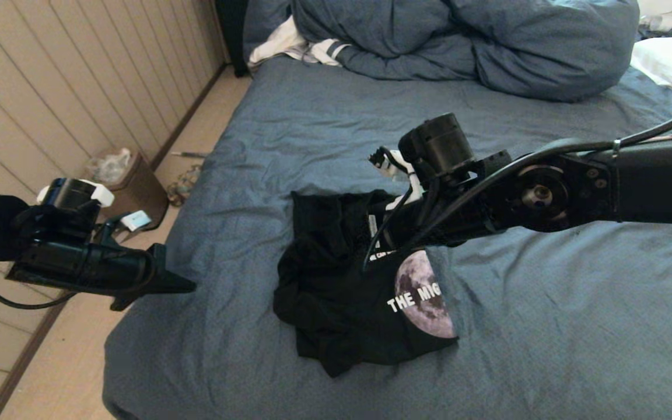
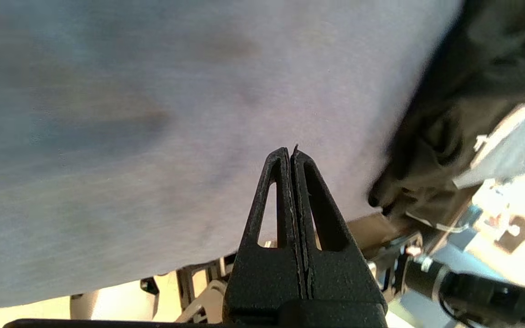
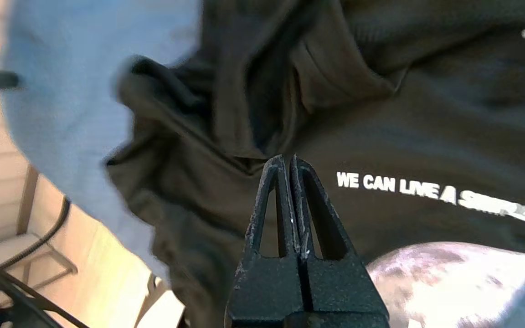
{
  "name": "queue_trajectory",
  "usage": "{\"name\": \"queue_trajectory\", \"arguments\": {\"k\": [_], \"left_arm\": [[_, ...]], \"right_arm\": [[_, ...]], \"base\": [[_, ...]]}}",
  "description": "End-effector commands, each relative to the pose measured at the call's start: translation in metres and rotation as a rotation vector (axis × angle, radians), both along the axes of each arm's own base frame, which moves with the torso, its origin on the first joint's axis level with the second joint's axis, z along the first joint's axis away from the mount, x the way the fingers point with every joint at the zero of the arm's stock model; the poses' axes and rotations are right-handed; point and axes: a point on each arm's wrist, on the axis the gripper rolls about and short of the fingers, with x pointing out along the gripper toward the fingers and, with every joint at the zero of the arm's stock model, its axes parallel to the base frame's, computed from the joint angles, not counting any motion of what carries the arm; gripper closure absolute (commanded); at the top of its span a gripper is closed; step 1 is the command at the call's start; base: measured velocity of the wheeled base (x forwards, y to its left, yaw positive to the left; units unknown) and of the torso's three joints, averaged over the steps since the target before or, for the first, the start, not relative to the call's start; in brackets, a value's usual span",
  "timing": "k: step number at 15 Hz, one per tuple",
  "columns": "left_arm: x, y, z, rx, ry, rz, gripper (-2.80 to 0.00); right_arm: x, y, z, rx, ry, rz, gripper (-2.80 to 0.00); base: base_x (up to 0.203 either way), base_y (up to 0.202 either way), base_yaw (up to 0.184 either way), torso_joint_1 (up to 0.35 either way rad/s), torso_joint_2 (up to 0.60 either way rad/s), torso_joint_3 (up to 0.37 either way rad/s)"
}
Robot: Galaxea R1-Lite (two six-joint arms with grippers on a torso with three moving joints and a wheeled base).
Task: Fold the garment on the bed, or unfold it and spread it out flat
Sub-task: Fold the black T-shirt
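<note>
Garment (image 1: 336,291) lies crumpled on the bed (image 1: 546,326), moon print up, near the left edge. Right gripper (image 3: 288,159) hovers over it, jaws together, empty. Left gripper (image 2: 290,152) over the bed's left edge, jaws together.

The bed (image 1: 289,134), covered in a wrinkled slate-blue sheet, fills most of the head view from centre to right edge. A crumpled black T-shirt (image 1: 336,291) with a moon print lies on it at lower centre. A bunched blue duvet (image 1: 487,41) lies across the top, a white striped cloth (image 1: 289,46) at top centre-left.
</note>
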Motion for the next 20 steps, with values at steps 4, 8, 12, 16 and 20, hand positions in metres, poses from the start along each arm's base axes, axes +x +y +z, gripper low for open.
{"name": "queue_trajectory", "arguments": {"k": [4, 8, 12, 16, 20], "left_arm": [[0.002, -0.001, -0.003, -0.004, 0.014, -0.002, 0.0], [0.004, -0.001, -0.005, -0.004, 0.019, -0.002, 0.0], [0.004, -0.001, -0.005, -0.004, 0.019, -0.002, 0.0], [0.006, -0.001, -0.008, -0.003, 0.013, -0.002, 0.0], [0.009, -0.001, -0.01, -0.007, -0.019, -0.001, 0.0]], "right_arm": [[0.017, -0.004, -0.017, -0.029, 0.03, -0.03, 0.0], [0.028, -0.002, -0.025, -0.041, 0.033, -0.035, 0.0], [0.043, 0.013, -0.033, -0.034, 0.026, -0.026, 0.0], [0.054, 0.033, -0.04, -0.045, -0.006, -0.02, 0.0], [0.065, 0.058, -0.044, -0.067, -0.096, -0.039, 0.0]], "base": [[0.0, 0.0, 0.0, 0.0, 0.0, 0.0], [0.0, 0.0, 0.0, 0.0, 0.0, 0.0], [0.0, 0.0, 0.0, 0.0, 0.0, 0.0], [0.0, 0.0, 0.0, 0.0, 0.0, 0.0], [0.0, 0.0, 0.0, 0.0, 0.0, 0.0]]}}
